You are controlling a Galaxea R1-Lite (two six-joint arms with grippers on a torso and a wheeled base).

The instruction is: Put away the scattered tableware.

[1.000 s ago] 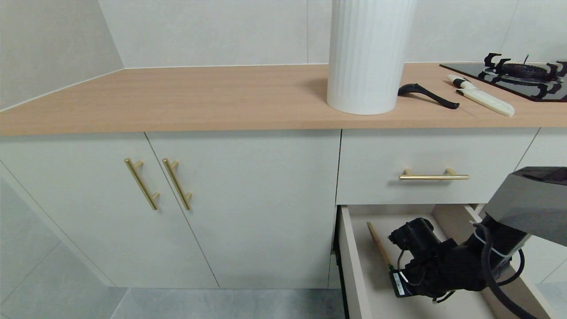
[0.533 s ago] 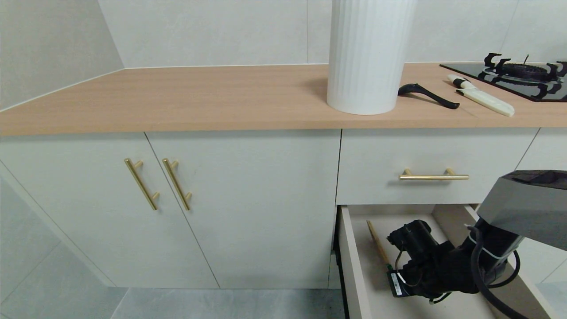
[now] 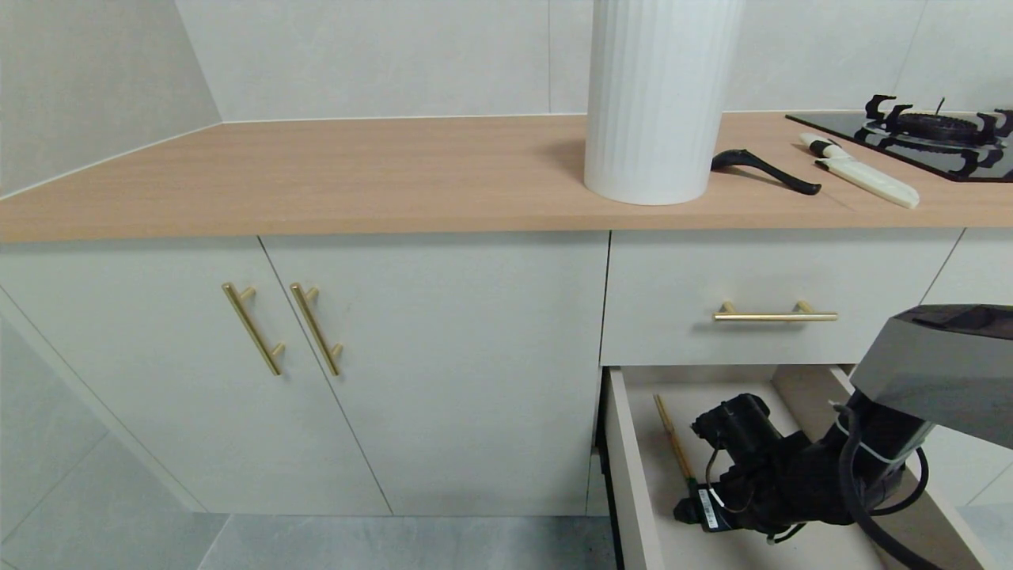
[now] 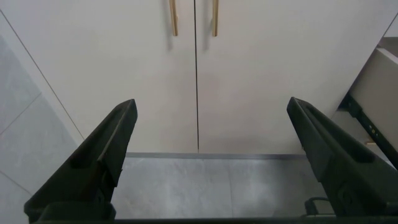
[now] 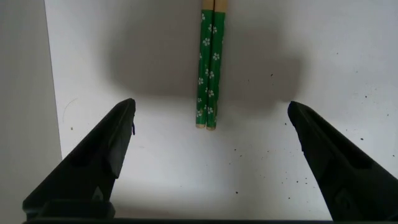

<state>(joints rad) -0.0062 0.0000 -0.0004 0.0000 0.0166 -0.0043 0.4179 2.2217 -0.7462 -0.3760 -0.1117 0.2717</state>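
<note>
I am looking at a long wooden countertop (image 3: 356,174) over pale cabinet doors (image 3: 443,372) with gold handles. Under the closed drawer on the right, a lower drawer (image 3: 631,475) is pulled open. A tall white ribbed container (image 3: 657,103) stands on the counter, and I cannot tell what it holds because its top is cut off. A black hob (image 3: 934,138) sits at the far right. My right gripper (image 5: 210,109) is down inside the open drawer, jaws spread wide and empty. My left gripper (image 4: 211,106) hangs low facing the cabinet doors, also wide and empty. A white knife (image 3: 863,178) and a black utensil (image 3: 764,170) lie between the container and the hob. A pair of chopsticks (image 5: 209,68) with green flowered ends lies on the drawer floor, untouched, in line with the gap between the right fingers. A small white sticker (image 3: 707,507) on that gripper is too small to read.
</note>
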